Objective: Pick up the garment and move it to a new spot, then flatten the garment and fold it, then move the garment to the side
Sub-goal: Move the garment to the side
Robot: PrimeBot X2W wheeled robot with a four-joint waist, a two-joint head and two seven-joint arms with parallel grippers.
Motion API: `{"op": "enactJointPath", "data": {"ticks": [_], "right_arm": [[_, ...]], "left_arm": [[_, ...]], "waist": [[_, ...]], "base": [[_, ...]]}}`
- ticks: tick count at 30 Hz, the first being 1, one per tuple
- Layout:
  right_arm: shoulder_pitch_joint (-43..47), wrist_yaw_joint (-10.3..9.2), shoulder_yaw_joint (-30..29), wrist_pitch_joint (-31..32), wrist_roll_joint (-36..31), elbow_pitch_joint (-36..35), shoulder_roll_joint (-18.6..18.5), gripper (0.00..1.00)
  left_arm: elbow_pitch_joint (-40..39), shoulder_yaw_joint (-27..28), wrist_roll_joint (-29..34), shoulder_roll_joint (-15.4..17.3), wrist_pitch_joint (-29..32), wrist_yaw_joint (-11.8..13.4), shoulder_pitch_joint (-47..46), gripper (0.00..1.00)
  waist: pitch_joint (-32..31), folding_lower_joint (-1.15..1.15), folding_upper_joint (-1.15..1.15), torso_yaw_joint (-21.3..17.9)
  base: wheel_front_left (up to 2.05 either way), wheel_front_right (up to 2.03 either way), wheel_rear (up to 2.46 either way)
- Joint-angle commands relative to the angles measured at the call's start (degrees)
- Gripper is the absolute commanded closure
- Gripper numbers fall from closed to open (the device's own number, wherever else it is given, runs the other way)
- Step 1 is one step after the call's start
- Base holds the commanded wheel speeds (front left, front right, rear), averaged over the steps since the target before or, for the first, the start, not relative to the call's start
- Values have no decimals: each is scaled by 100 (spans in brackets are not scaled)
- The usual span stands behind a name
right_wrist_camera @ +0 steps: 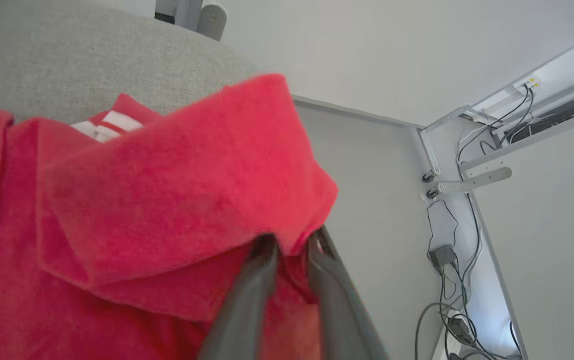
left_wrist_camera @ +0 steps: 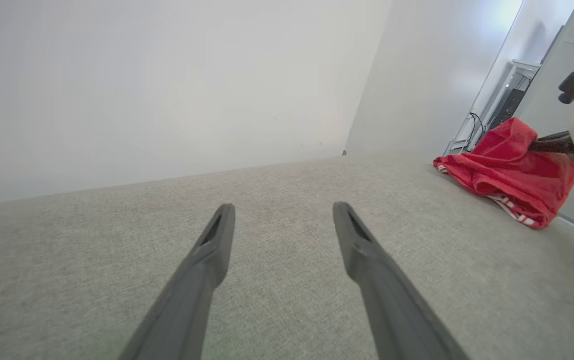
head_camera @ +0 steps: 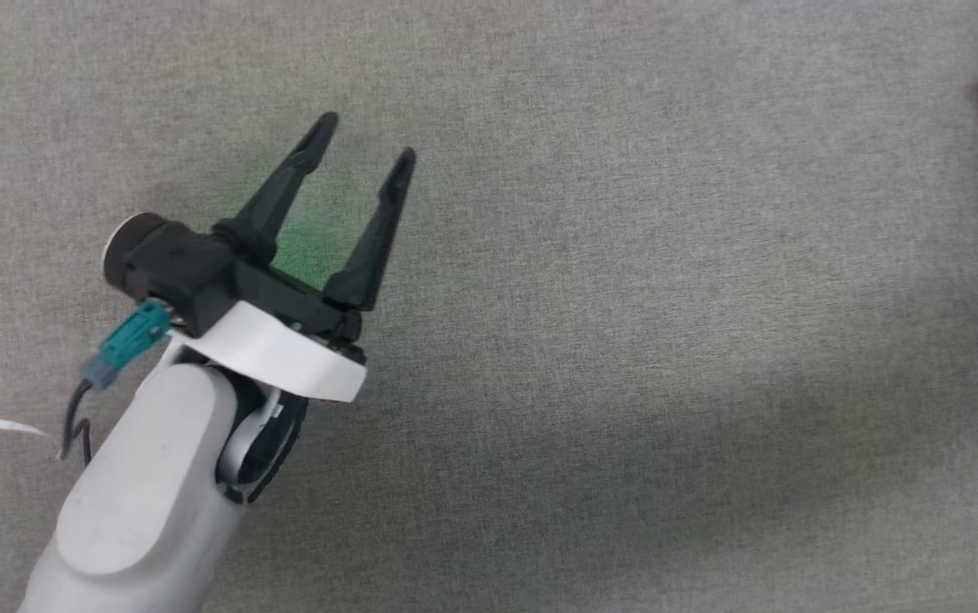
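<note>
Over on the far right edge of the counter (head_camera: 625, 383) is where the garment (left_wrist_camera: 506, 170) sits right now, bunched into a red heap with a bit of white stripe trim (left_wrist_camera: 511, 209) poking out underneath. My right claw (right_wrist_camera: 291, 242) is on it, fingers pressed nearly together with a thick fold of the red cloth pinched between them. The fold flops over the fingertips, so I can't see how deep the bite goes. My left claw (head_camera: 365, 140) is spread wide, holding nothing, and hovers over bare grey fabric well apart from the heap. From its wrist cam the garment lies off to the right and a bit ahead, so the right arm is clearly the nearer one and the one doing the work. It's too crumpled to tell which way its long axis runs. My read is we're at the pick-up-and-move step, and the obvious spot is the open stretch in front of the left claw, meaning a carry to my left. One pinch on a big top could let it drag or slip.
</note>
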Motion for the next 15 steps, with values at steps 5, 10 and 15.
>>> {"op": "enactJointPath", "data": {"ticks": [5,10,15], "right_arm": [[-189,-4,-92,-144,-12,89,34,0],[-244,-4,-88,-302,74,100,106,0],[-126,-4,-32,-588,414,35,416,0]], "left_arm": [[-69,320,-68,54,-26,-17,298,0],[-127,603,-92,60,-26,-17,547,0],[-134,910,-143,-16,-26,-17,787,0]], "waist": [[-169,0,0,-61],[-338,0,0,-65],[-545,0,0,-24]], "base": [[0,0,0],[0,0,0],[0,0,0]]}}
